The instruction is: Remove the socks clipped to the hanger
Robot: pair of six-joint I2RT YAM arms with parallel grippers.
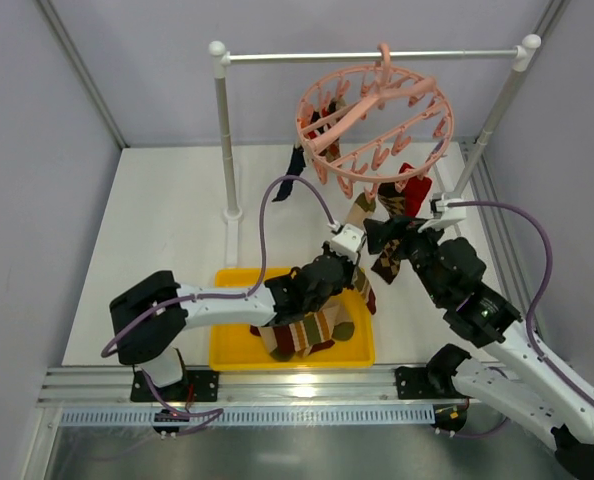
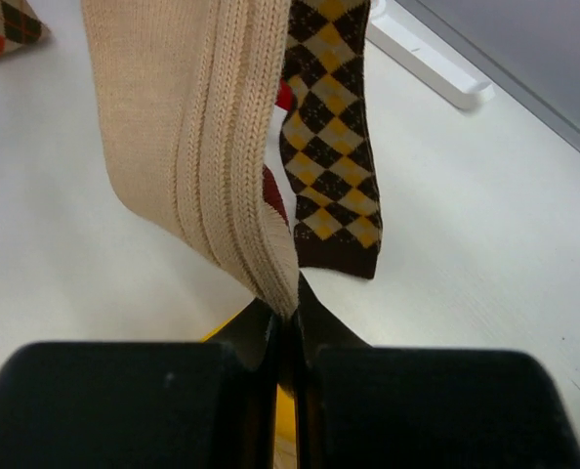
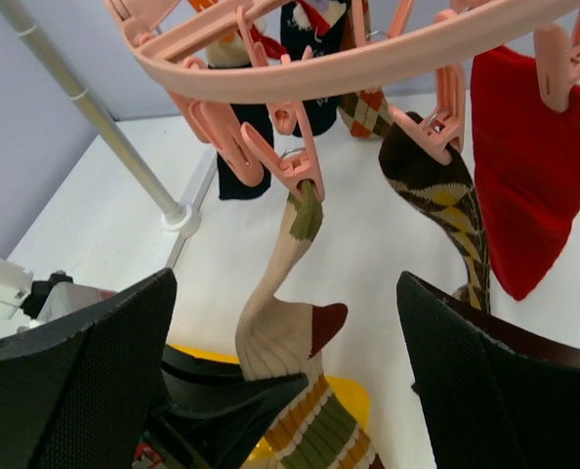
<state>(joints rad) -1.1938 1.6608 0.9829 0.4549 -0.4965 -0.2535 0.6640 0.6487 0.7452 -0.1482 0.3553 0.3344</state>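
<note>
Leftmost, our left gripper (image 2: 285,318) pinches a fold of the tan ribbed sock (image 2: 197,147), soft, light and stretchy, which hangs by its green tip from a pink clip (image 3: 305,181) on the hanger (image 1: 377,120), so we would pull close under that clip, while our right gripper (image 3: 285,281) stands spread wide.

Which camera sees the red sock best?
The right wrist view: the red sock hangs big and close from the hanger. The top view shows just a small red bit. The left wrist view shows only a red sliver, maybe another sock.
</note>
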